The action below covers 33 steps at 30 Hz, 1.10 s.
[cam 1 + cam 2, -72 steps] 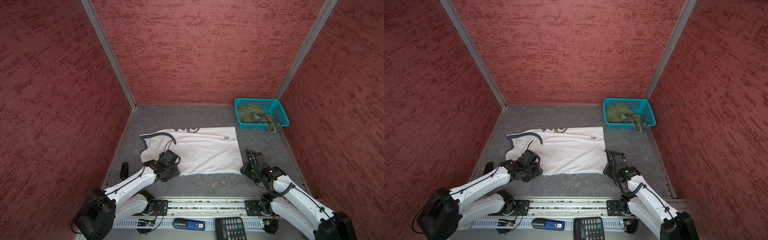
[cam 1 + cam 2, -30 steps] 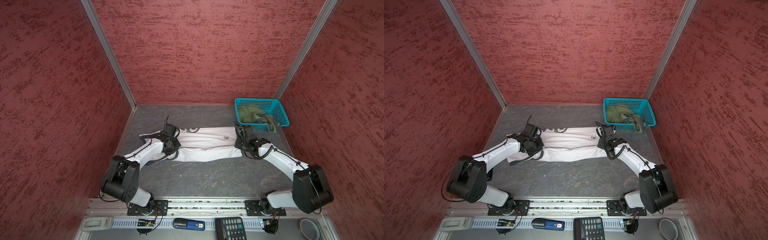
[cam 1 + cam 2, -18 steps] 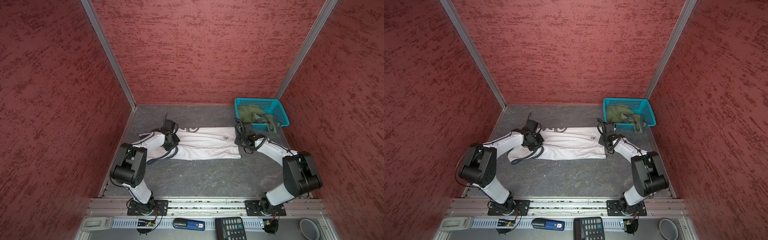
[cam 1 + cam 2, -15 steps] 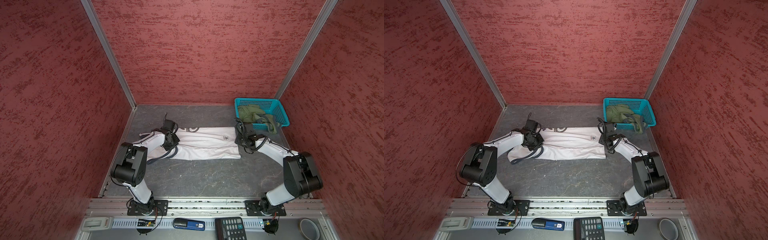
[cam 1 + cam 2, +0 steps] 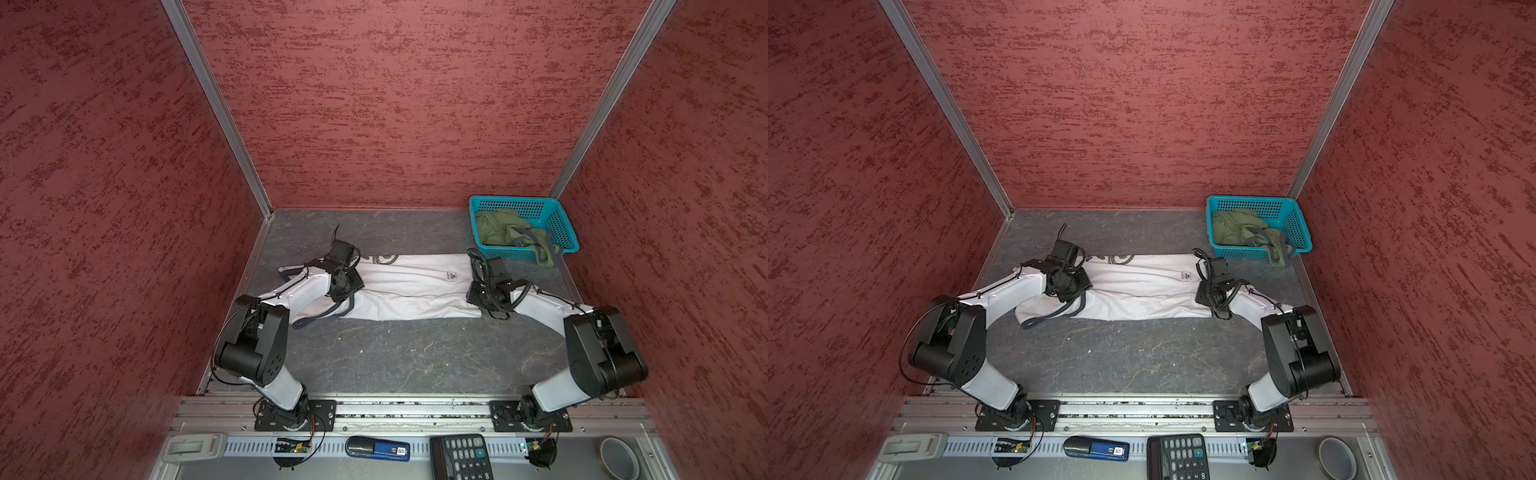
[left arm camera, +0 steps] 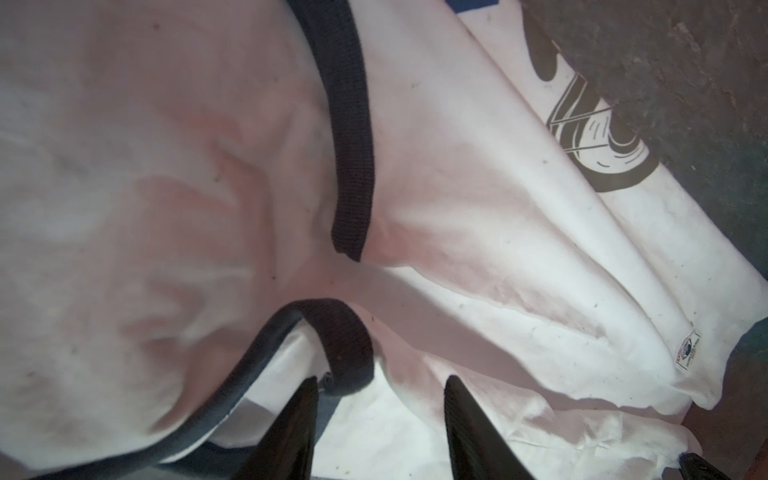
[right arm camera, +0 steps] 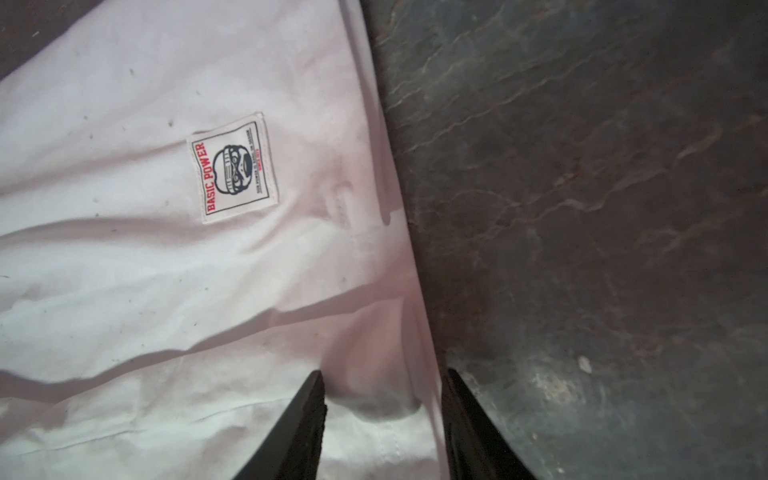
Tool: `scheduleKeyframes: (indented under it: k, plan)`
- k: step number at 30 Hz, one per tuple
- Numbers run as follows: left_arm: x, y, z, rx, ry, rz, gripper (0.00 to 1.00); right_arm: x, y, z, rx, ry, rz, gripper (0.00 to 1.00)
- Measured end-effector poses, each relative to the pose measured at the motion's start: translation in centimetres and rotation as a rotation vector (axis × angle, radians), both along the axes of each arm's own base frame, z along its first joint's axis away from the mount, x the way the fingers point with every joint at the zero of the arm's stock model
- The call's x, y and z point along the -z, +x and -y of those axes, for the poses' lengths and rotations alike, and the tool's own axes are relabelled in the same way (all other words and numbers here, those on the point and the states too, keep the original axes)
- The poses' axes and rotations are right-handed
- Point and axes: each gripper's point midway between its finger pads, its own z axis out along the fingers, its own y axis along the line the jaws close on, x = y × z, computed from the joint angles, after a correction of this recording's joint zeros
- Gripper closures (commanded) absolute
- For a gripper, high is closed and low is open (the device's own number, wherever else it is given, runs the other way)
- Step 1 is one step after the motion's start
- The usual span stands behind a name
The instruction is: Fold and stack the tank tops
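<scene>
Both left claw (image 6: 380, 379) and right claw (image 7: 384, 371) stand parted; white tank top (image 5: 415, 286) lies crosswise, navy trim (image 6: 353, 124) leftward.

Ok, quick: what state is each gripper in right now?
Left gripper: open, over the dark-trimmed armhole of the white cloth tank top, gripping nothing.
Right gripper: open, straddling a loose fold at that top's edge.

Robotics test cell — red textured wall panels (image 5: 415, 104) set in bare aluminium corner posts (image 5: 216, 104), two white-and-black robot arms (image 5: 305, 291) bolted to a slotted aluminium base rail (image 5: 415, 409).
</scene>
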Motion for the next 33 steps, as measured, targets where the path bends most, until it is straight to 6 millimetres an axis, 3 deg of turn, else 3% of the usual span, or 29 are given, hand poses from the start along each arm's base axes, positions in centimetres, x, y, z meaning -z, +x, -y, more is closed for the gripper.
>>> scheduleKeyframes:
  k: [6, 15, 27, 33]
  plan:
    - [0.2, -0.2, -0.1, 0.002, 0.012, -0.005, 0.53, 0.0, 0.3, -0.3, -0.008, 0.011, 0.010, 0.60]
    - [1.6, -0.4, -0.1, 0.008, 0.026, -0.041, 0.57, 0.3, 0.3, -0.7, -0.018, 0.025, 0.005, 0.59]
    - [2.0, -0.3, 0.1, 0.015, 0.021, -0.046, 0.92, 0.6, 0.3, -0.8, -0.022, 0.024, -0.004, 0.95]
    - [0.1, -0.1, 0.1, 0.011, 0.005, 0.000, 0.98, -0.3, 0.6, -0.3, -0.015, -0.007, 0.017, 1.00]
